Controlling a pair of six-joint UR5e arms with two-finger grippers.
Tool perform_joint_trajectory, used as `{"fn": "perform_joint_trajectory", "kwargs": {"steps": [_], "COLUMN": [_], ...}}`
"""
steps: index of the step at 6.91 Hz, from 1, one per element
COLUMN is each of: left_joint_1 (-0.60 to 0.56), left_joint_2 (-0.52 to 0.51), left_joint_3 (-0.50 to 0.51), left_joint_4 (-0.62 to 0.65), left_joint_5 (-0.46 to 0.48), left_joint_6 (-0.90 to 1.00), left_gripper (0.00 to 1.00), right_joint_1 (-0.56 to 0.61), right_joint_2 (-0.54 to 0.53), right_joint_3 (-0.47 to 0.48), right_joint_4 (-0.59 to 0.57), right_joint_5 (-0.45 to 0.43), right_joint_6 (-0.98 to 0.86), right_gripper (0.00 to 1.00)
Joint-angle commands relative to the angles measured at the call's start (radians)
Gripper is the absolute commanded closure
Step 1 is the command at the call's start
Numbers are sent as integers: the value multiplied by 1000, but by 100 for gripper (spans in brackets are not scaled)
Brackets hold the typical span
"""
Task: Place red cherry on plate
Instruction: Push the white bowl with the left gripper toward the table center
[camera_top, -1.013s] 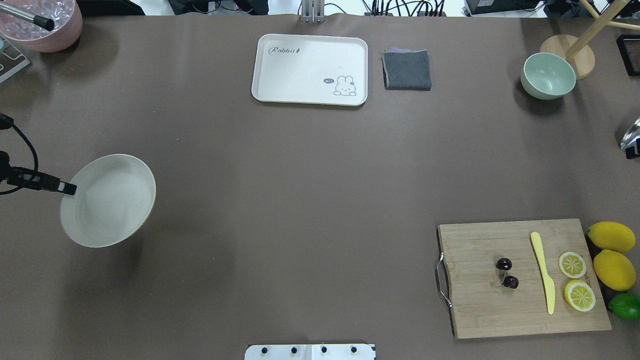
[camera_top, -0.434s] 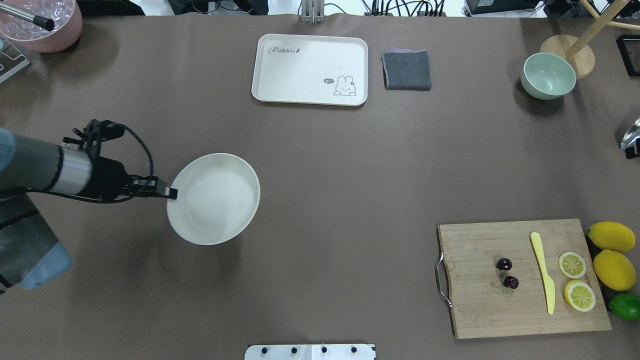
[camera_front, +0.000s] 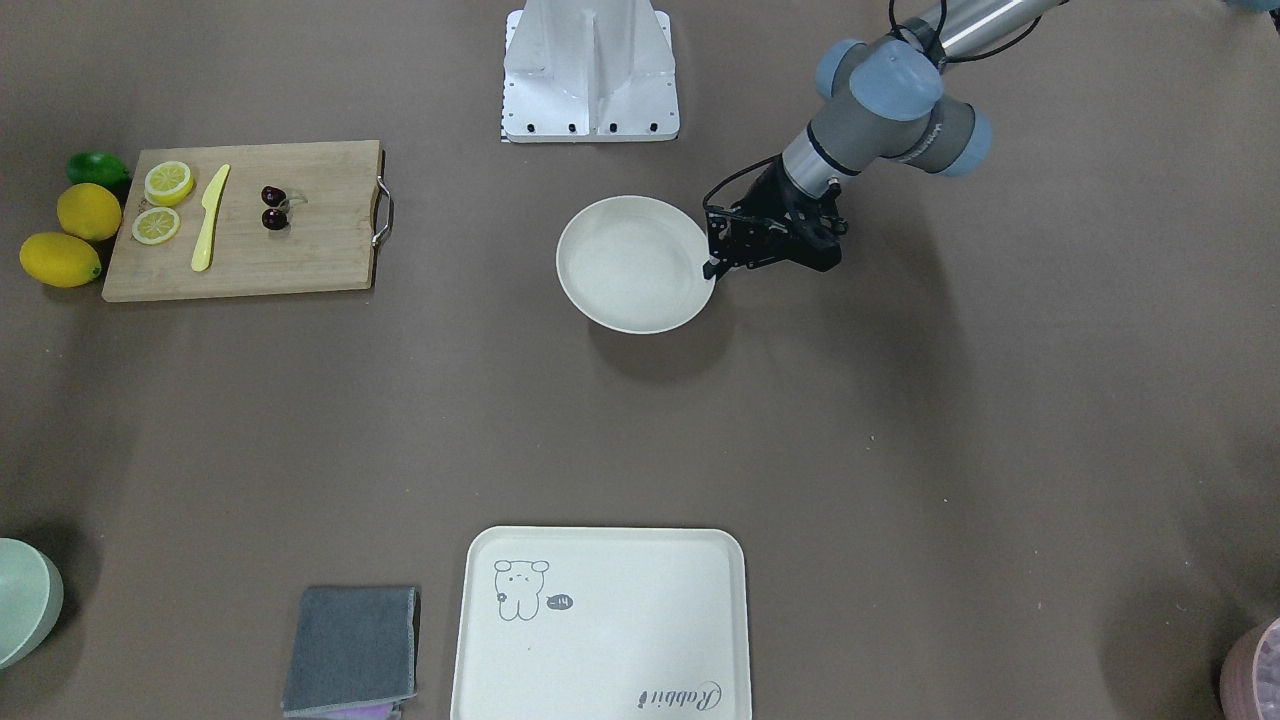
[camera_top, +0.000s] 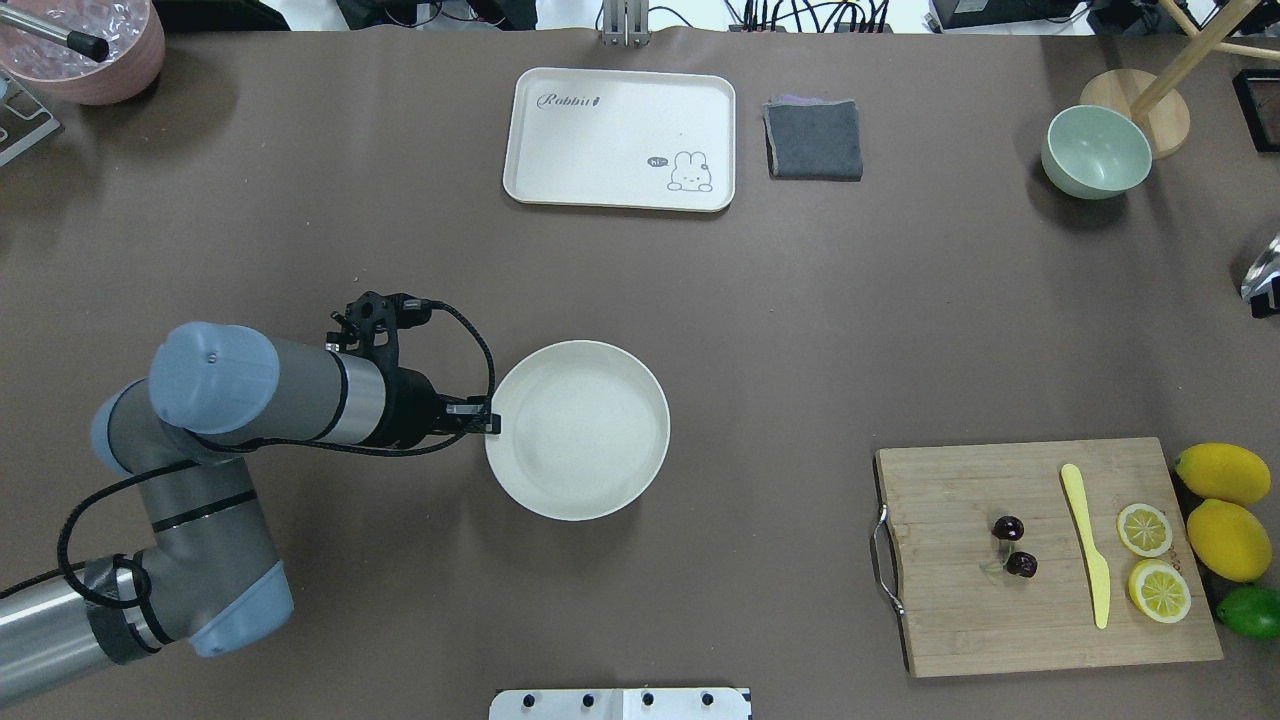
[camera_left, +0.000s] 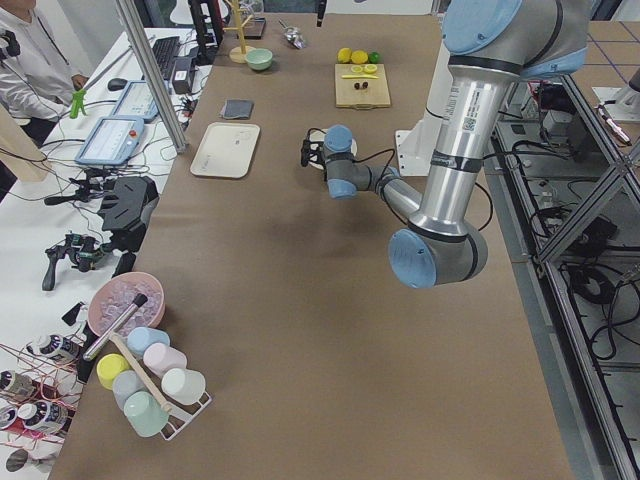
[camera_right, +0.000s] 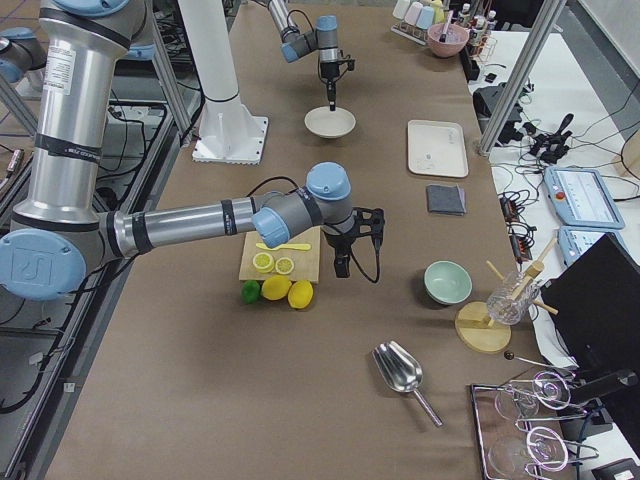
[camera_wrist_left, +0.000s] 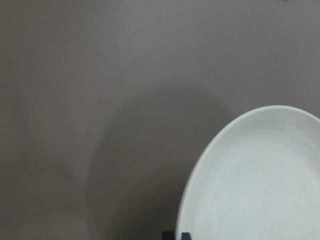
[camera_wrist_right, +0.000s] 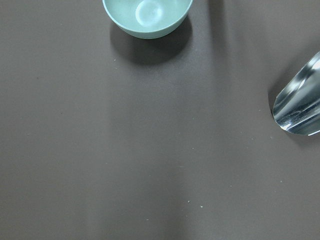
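The red cherry (camera_top: 1008, 527), a dark glossy pair on thin stems, lies on a wooden cutting board (camera_top: 960, 620) at the front right; it also shows in the front-facing view as the cherry (camera_front: 272, 195). The cream plate (camera_top: 577, 430) hangs near the table's middle, casting a shadow beneath it. My left gripper (camera_top: 490, 422) is shut on its left rim; in the front-facing view the left gripper (camera_front: 712, 268) pinches the plate (camera_front: 635, 265) at its right edge. My right gripper (camera_right: 340, 268) shows in the exterior right view, beside the board, and at the top edge of the left view; I cannot tell its state.
On the board lie a yellow knife (camera_top: 1085, 545) and two lemon slices (camera_top: 1144, 529), with lemons (camera_top: 1222, 475) and a lime (camera_top: 1250, 612) beside it. A rabbit tray (camera_top: 620, 140), grey cloth (camera_top: 813, 140) and green bowl (camera_top: 1096, 150) line the far edge. A metal scoop (camera_wrist_right: 300, 110) lies at the right.
My left arm has carried the plate from the table's left edge rightwards to near the middle. The cherry and the board's other items have not moved.
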Motion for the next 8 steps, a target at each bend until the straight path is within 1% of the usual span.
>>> {"fn": "perform_joint_trajectory", "kwargs": {"steps": [1,2,4,5,6,7,8], "left_joint_1": [58,59,61,82,90,90,90], "left_joint_2": [-93,-110,-110,-110,-110,-110,-110], "left_joint_3": [17,19,25,25,25,22,20], "left_joint_4": [136,166,166,166,166,166,166], "left_joint_5": [80,84,87,123,136,136,137], "left_joint_6": [-8,-8,-8,-7,-7,-5,-2], "left_gripper": [100,100,100,100,100,89,29], "right_joint_1": [0,-1,0,0,0,0,0], "right_joint_2": [-1,-1,-3,-4,-6,-6,-6], "right_joint_3": [-1,-1,-1,-1,-1,-1,-1], "right_joint_4": [0,0,0,0,0,0,0], "right_joint_5": [1,1,1,1,1,1,2], "right_joint_6": [0,-2,-2,-3,-5,-5,-5], "right_gripper": [0,0,0,0,0,0,0]}}
